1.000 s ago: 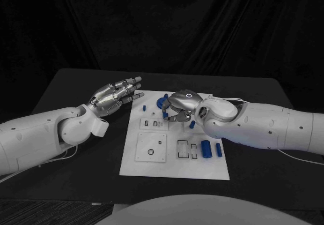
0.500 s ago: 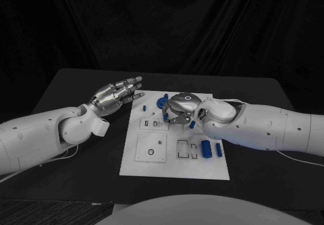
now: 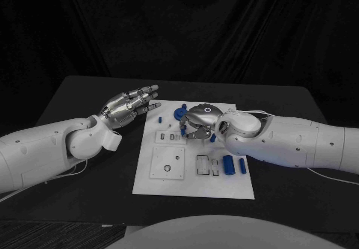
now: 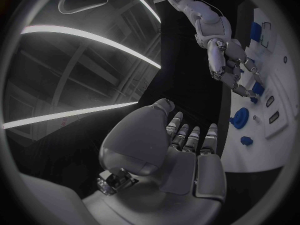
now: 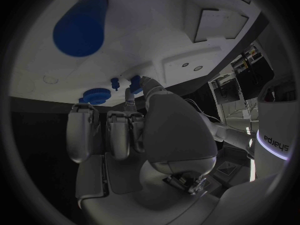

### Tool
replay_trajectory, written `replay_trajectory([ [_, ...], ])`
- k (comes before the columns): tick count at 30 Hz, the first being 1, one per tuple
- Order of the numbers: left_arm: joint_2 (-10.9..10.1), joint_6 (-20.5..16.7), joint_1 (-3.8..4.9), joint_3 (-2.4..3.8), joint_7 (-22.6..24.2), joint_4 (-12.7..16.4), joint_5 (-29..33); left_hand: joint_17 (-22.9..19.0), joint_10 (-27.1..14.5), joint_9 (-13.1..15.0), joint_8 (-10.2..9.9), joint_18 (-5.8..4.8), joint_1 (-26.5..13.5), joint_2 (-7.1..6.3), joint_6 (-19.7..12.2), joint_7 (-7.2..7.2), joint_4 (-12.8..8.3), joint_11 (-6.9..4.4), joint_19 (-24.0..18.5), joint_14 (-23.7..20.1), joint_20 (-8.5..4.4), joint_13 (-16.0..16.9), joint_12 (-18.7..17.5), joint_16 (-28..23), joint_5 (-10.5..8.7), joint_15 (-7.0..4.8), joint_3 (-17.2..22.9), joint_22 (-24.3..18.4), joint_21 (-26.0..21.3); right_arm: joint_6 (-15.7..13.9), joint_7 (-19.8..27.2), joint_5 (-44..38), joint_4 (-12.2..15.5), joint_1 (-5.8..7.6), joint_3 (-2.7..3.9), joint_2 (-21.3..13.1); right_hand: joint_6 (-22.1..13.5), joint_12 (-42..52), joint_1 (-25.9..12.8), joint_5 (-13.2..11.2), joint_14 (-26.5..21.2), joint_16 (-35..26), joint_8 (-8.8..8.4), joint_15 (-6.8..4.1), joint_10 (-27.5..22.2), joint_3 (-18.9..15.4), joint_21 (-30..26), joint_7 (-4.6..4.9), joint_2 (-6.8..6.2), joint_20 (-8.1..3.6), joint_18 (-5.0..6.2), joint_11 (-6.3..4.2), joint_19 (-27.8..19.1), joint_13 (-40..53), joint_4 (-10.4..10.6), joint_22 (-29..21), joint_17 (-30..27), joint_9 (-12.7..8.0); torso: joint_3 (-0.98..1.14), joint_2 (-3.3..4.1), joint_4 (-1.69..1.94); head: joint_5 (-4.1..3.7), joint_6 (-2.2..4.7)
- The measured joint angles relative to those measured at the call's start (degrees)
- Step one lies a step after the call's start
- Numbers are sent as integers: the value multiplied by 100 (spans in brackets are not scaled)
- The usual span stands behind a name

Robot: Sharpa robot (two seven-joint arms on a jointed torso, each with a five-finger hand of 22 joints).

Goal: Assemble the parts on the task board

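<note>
Head view: task board (image 3: 196,179) on the desk (image 3: 74,93) has blue parts (image 3: 228,165) loose near its right edge and others standing at the far end, so assembly looks largely unfinished. Right robot hand (image 3: 196,123) hovers fingers-down over the far parts; grasp cannot be told. Left robot hand (image 3: 128,106) hangs released, fingers spread, beside the board's far-left corner.

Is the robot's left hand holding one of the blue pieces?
No. The left hand hovers beside the task board with fingers spread and nothing in it.
</note>
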Motion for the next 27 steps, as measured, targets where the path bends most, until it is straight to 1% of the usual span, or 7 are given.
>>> replay_trajectory([
  [5,0,6,0,0,-16,-1,0,0,0,0,0,0,0,0,0,0,0,0,0,0,0,0,-1,0,0,0,0,0,0,20,-2,-1,-1,0,2,13,-34,0,-2,-94,-14,0,-5,14,0,-13,-21,34,2,21,0,0,21,0,-12,0,0,1,-2,0,3,-2,0],
  [7,0,7,0,0,-21,-2,0,0,0,0,0,0,0,0,0,0,0,0,0,0,0,0,-3,0,0,0,0,0,0,30,-2,-1,-7,-1,2,19,-91,0,-65,-153,-21,0,-51,21,-6,-16,-60,31,30,21,0,36,21,0,-16,0,0,0,-2,0,4,-3,0],
  [14,5,12,0,0,-37,-6,0,0,0,0,0,0,0,0,0,0,0,0,0,0,0,0,-3,0,0,0,0,0,0,69,-1,-2,-21,-4,2,26,-173,0,-123,-292,-5,0,-138,37,-7,-24,-85,48,-13,42,0,36,0,0,-39,-1,0,-67,-3,-1,4,1,0],
  [16,9,14,0,0,-41,-7,0,-1,0,0,0,0,0,0,0,0,0,0,0,0,0,0,-3,0,0,0,0,0,0,88,-1,-3,-26,-12,1,27,-225,0,-152,-370,-5,0,-171,37,-6,-39,-105,40,16,42,0,35,0,0,-55,-1,0,-92,-3,-1,4,1,0],
  [19,12,16,0,0,-45,-8,0,0,0,0,0,0,0,0,0,0,0,0,0,0,0,-1,-3,0,0,0,0,0,0,116,-1,-3,-30,-23,-4,27,-234,0,-190,-494,-6,0,-199,37,-6,-39,-105,50,-22,42,0,35,0,0,-55,-1,0,-129,-3,-1,3,2,0],
  [22,12,18,0,0,-49,-10,0,-1,0,0,0,0,0,0,0,0,0,0,0,0,0,0,-3,0,0,0,0,0,0,141,-1,-4,-31,-26,-4,29,-275,0,-190,-554,-5,0,-258,37,-6,-55,-142,50,-22,41,-1,35,-1,0,-70,-1,0,-157,-3,-1,3,2,0],
  [27,15,22,0,0,-56,-13,0,-1,0,0,0,0,0,0,0,0,0,0,0,0,0,-1,-3,0,0,0,0,0,0,185,0,-5,-34,-30,-4,30,-295,0,-190,-554,-6,0,-265,37,-7,-55,-142,71,-22,41,0,35,-1,0,-70,-1,0,-173,-3,-1,3,-4,0],
])
